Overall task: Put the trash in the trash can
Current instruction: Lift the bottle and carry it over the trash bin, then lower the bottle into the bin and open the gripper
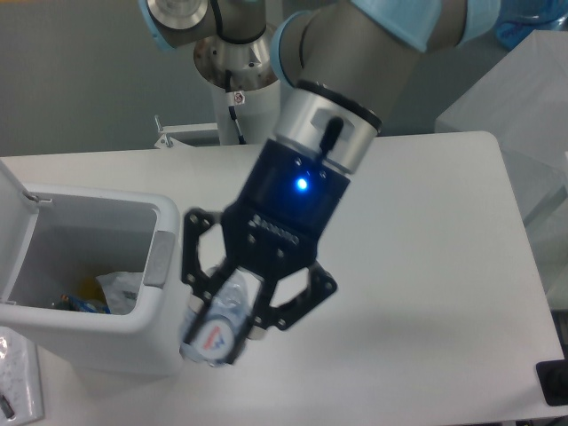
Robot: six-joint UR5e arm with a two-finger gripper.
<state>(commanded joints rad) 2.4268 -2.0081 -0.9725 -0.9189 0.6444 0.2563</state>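
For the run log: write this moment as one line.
hand: shut on crushed bottle | bottle: lifted, beside trash can | lid: open | wrapper: inside can

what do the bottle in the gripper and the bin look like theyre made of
The bottle looks like thin clear plastic: bluish, see-through and crumpled, with a glossy red-and-white label. The bin looks like rigid white moulded plastic, smooth and slightly glossy with rounded corners; its grey handle strip is probably plastic too, in a duller finish.

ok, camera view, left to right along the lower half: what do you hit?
Hinged lid → trash can → crushed bottle held in the gripper → bare table.
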